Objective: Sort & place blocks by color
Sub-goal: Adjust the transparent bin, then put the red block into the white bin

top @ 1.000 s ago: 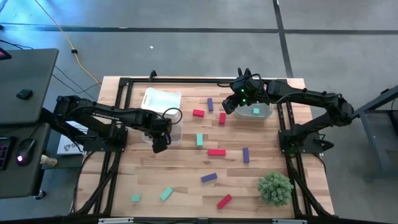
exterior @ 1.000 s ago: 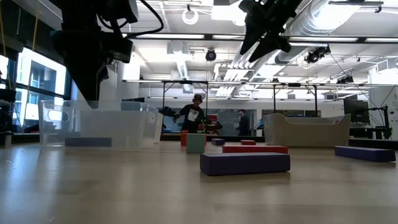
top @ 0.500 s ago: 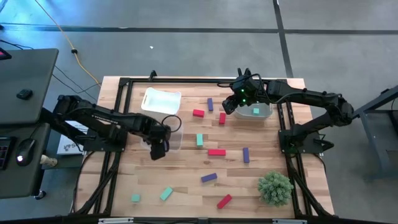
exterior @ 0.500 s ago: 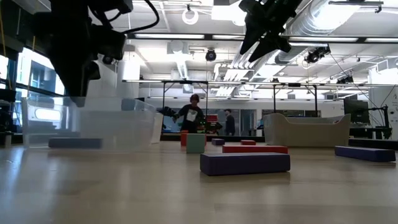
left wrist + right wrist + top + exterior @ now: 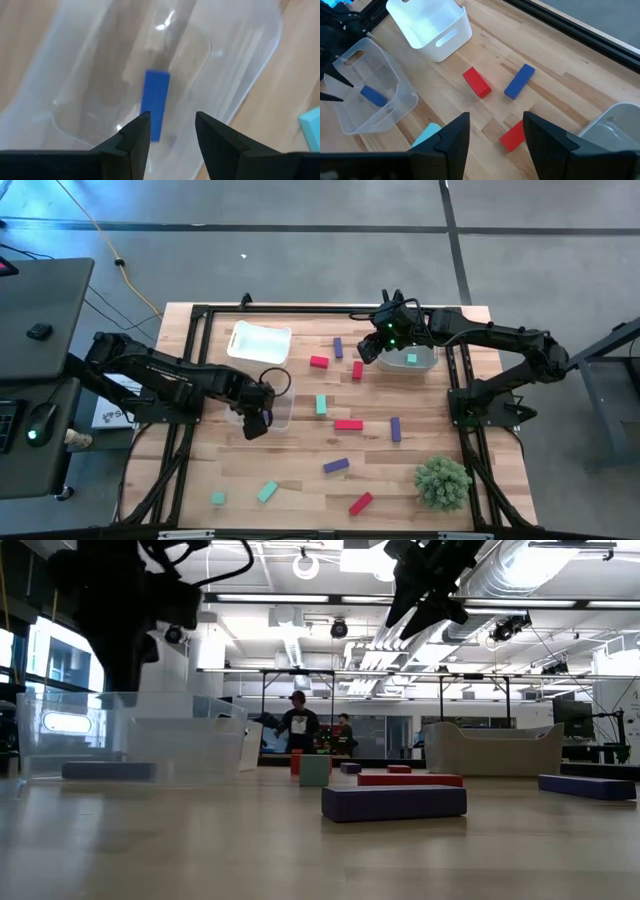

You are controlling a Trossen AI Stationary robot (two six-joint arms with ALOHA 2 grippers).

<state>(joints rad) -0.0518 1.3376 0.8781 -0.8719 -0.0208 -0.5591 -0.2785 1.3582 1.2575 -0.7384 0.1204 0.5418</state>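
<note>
Blocks [image 5: 348, 424]: small red/purple/teal bars on table; left pincer [image 5: 170, 131] & right pincer [image 5: 492, 131] both open, empty.

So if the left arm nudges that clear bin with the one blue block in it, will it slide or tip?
The clear bin probably slides: it looks thin-walled and light, sitting flat on smooth wood. Its walls look tall, so a high push might tip it. The blue block lies loose and could skid inside.

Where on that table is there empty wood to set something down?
Bare wood lies between the teal block and the purple block near the front, and ahead of the clear bin. The middle is crowded around the red bar, and the plant fills the front right corner.
</note>
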